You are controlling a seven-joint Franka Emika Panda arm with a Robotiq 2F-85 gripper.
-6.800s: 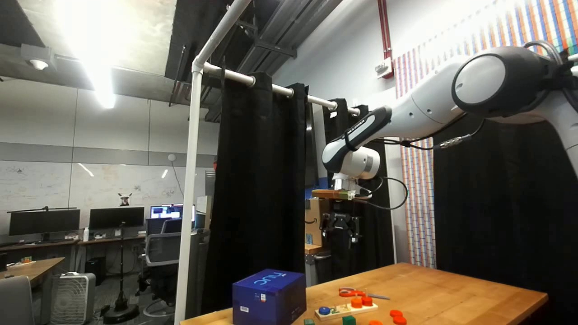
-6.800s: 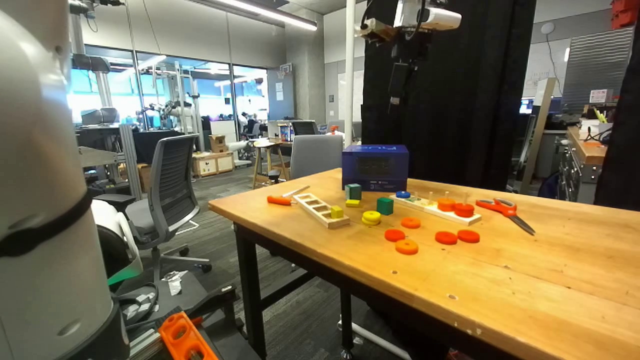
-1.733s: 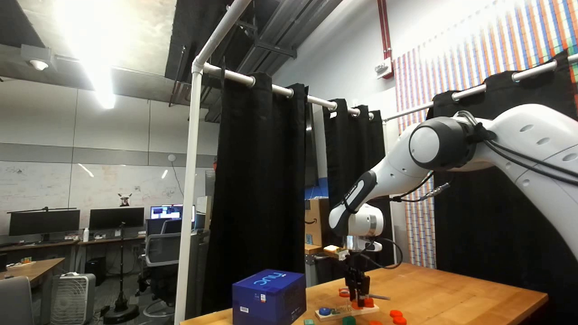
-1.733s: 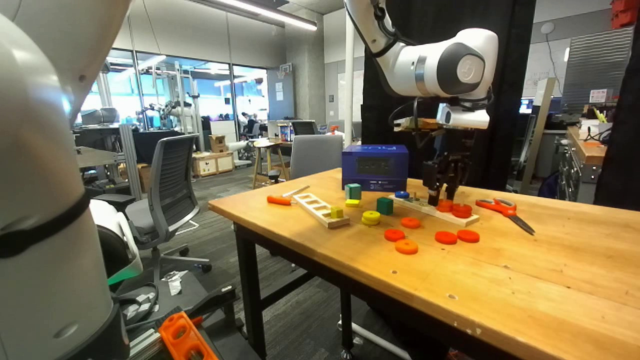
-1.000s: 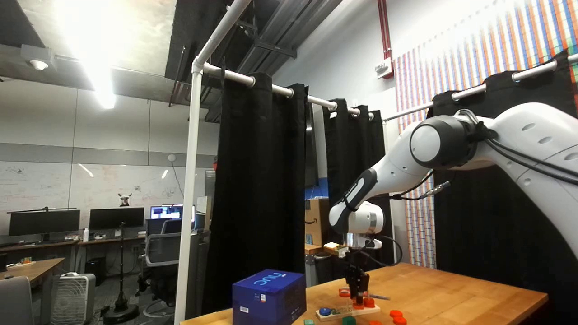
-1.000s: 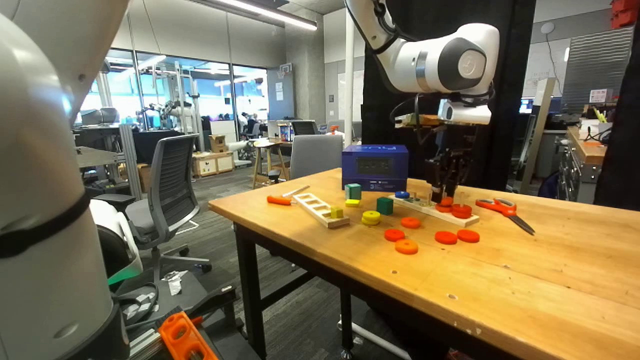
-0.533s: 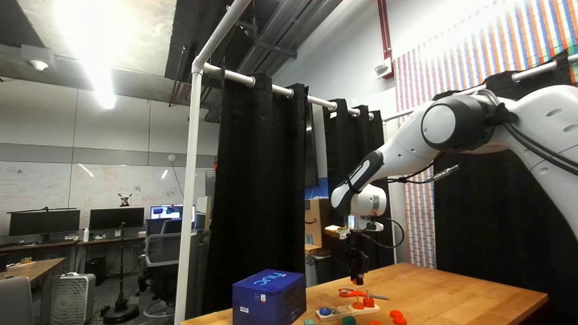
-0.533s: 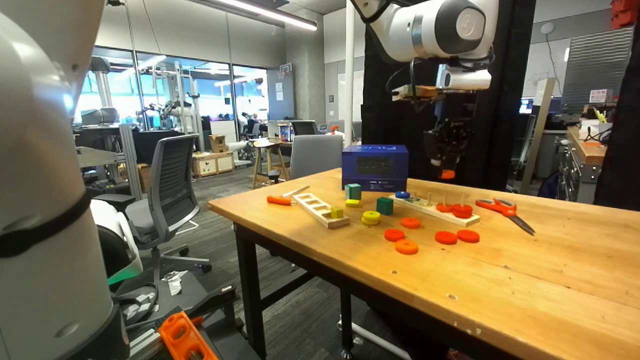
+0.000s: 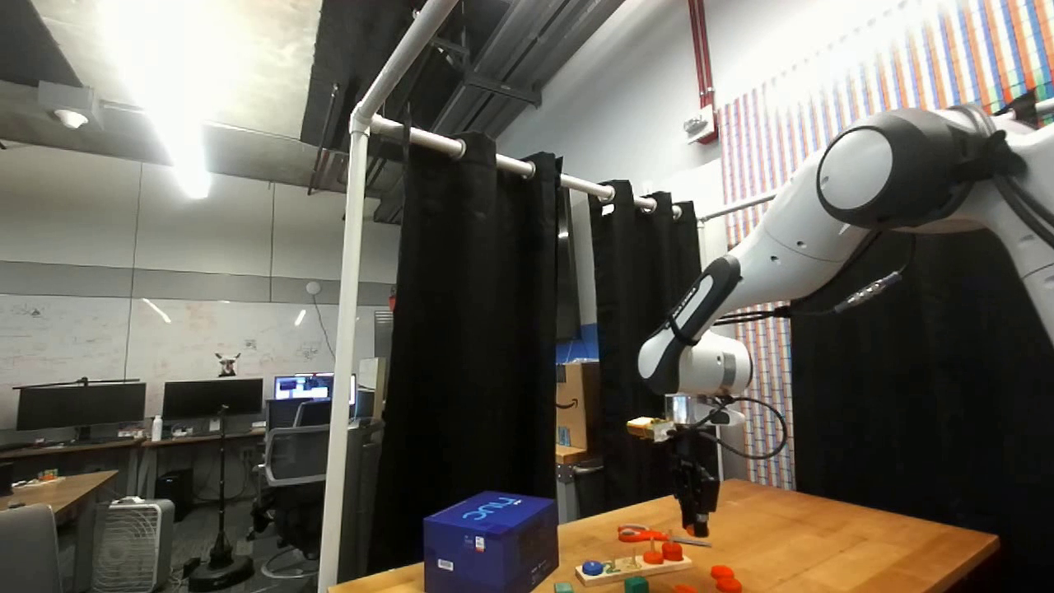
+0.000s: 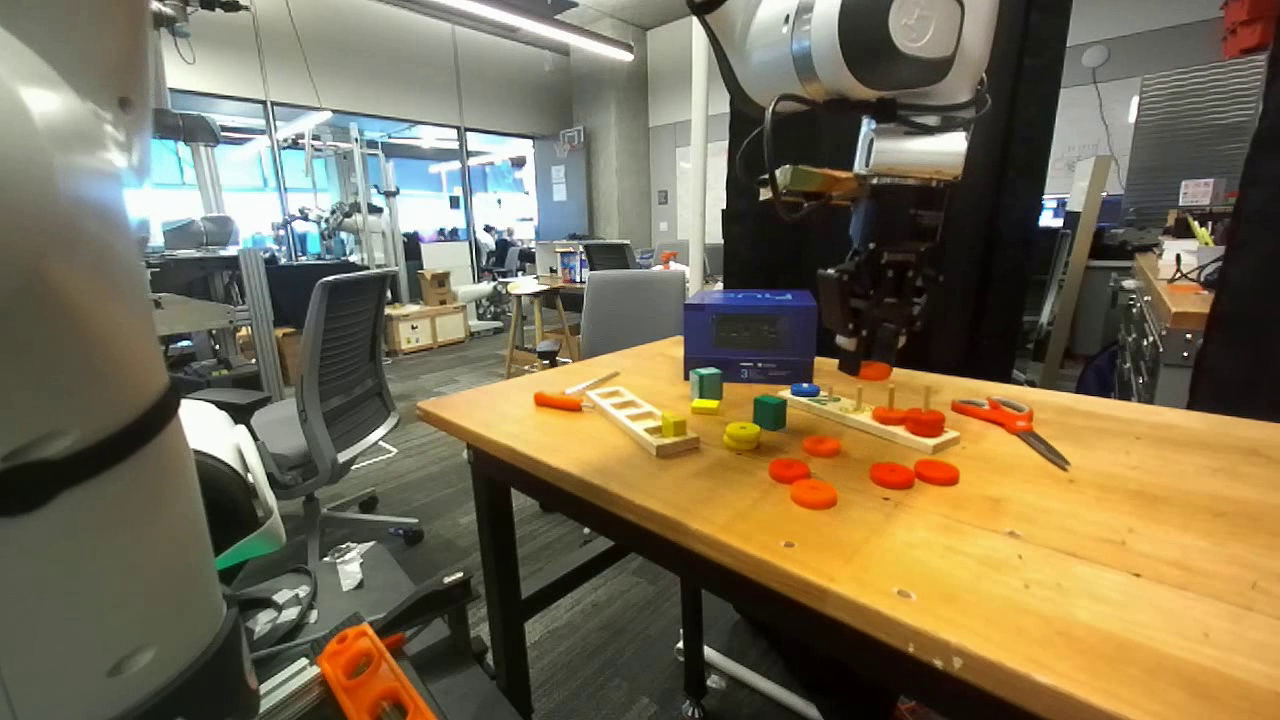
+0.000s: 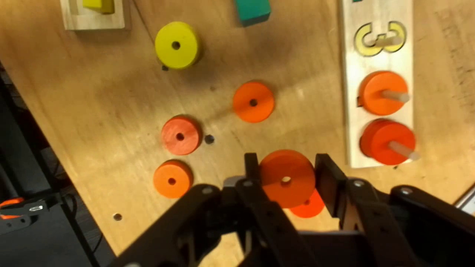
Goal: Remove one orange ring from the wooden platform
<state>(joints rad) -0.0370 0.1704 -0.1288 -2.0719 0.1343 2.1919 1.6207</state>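
My gripper [image 11: 286,163] is shut on an orange ring [image 11: 287,174], its two fingers against opposite sides of the rim. In an exterior view this ring [image 10: 874,371] hangs below the gripper, clear of the pegs. The wooden platform [image 10: 862,421] lies flat on the table, to the right of the gripper in the wrist view. One peg there carries another orange ring [image 11: 380,96], low on the platform. Stacked red rings [image 11: 391,144] sit on the end peg, and a blue ring [image 10: 805,389] is at the opposite end.
Loose orange [image 11: 253,102] and red [image 11: 181,135] rings lie on the table, one partly under the held ring in the wrist view. Scissors [image 10: 1000,412], green blocks [image 10: 770,411], stacked yellow rings [image 10: 742,435], a slotted wooden tray [image 10: 640,425] and a blue box [image 10: 750,335] stand around.
One second ago the gripper was down at the peg. It has lifted the orange ring off, then carried it sideways away from the platform. The lower orange ring stayed on its peg.
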